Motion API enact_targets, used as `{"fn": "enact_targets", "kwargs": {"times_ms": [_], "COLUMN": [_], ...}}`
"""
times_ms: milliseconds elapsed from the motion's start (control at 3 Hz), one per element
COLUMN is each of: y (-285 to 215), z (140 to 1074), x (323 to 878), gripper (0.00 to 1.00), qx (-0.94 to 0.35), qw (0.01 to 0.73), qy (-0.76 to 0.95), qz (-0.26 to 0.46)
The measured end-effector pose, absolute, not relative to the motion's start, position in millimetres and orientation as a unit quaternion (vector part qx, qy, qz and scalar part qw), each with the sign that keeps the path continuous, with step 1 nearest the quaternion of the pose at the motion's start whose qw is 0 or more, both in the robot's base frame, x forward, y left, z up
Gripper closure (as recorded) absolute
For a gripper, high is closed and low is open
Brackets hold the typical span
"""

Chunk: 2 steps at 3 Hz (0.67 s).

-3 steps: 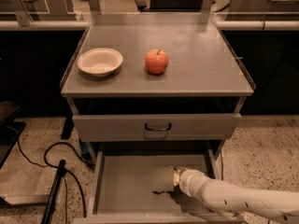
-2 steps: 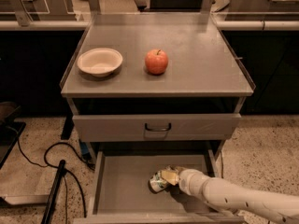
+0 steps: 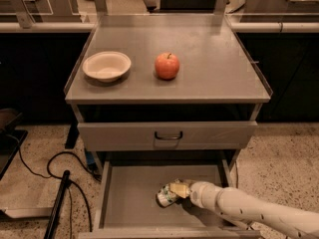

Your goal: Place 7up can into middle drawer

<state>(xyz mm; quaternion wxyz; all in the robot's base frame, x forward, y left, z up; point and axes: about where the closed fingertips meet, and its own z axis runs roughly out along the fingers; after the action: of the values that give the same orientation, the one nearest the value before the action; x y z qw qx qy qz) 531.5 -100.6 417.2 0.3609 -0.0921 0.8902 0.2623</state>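
Observation:
The 7up can [image 3: 166, 195], white-silver with a green band, lies tilted on the floor of the open middle drawer [image 3: 132, 198]. My gripper [image 3: 177, 189] reaches in from the lower right on a white arm and sits right against the can's right side, low over the drawer floor. Its yellowish fingertips touch or flank the can.
A red apple [image 3: 167, 65] and a white bowl [image 3: 106, 66] sit on the cabinet top. The upper drawer with a small black handle [image 3: 168, 135] is closed above the open one. Black cables [image 3: 50, 168] and a black pole lie on the floor at left.
The can has come into view at the gripper's tip, and the gripper has shifted slightly left inside the drawer with it.

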Motion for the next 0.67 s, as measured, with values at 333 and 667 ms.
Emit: {"fn": "enact_targets", "kwargs": {"times_ms": [333, 667], "y": [-98.6, -97.7], "z": [409.3, 404.7], "x": [529.9, 530.3], "gripper": [1.00, 1.00], "qx": [-0.096, -0.098], "qw": [0.348, 0.343], "qy": [0.892, 0.893], "qz": [0.273, 0.277]}}
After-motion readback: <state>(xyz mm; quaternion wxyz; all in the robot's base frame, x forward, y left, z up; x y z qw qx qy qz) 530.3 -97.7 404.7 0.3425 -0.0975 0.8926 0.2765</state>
